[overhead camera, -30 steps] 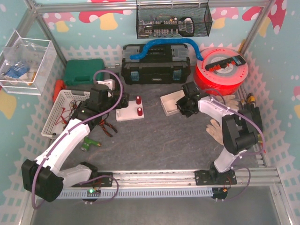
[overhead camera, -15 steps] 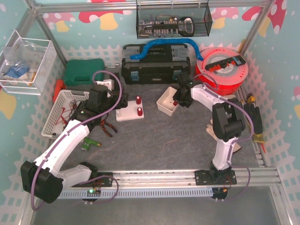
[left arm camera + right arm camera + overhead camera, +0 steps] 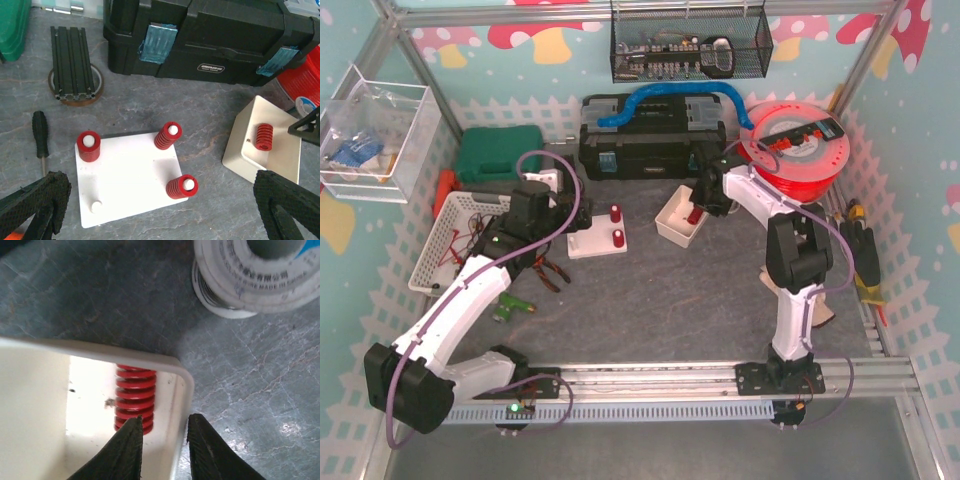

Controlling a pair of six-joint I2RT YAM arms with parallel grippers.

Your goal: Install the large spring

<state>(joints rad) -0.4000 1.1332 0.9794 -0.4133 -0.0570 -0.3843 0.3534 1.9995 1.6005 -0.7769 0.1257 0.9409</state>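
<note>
A loose red large spring (image 3: 134, 397) lies in a white tray (image 3: 100, 352). It also shows in the left wrist view (image 3: 264, 137) and the top view (image 3: 697, 212). My right gripper (image 3: 162, 432) is open; its jaws straddle the tray's corner wall, one inside beside the spring, one outside. It is at the tray's far corner in the top view (image 3: 706, 198). A white plate (image 3: 127, 175) holds three red springs on pegs and one bare peg (image 3: 96, 205). My left gripper (image 3: 160, 187) hovers above the plate, open and empty.
A black toolbox (image 3: 650, 140) stands at the back, with a red spool (image 3: 795, 150) to its right and a green case (image 3: 498, 152) to its left. A white basket (image 3: 450, 235) is on the left. A screwdriver (image 3: 40, 140) and aluminium extrusion (image 3: 72, 62) lie near the plate. A solder spool (image 3: 250, 275) is behind the tray.
My right gripper has moved left and back to the tray's far corner, and the tray has turned and shifted a little left. The left arm has not moved.
</note>
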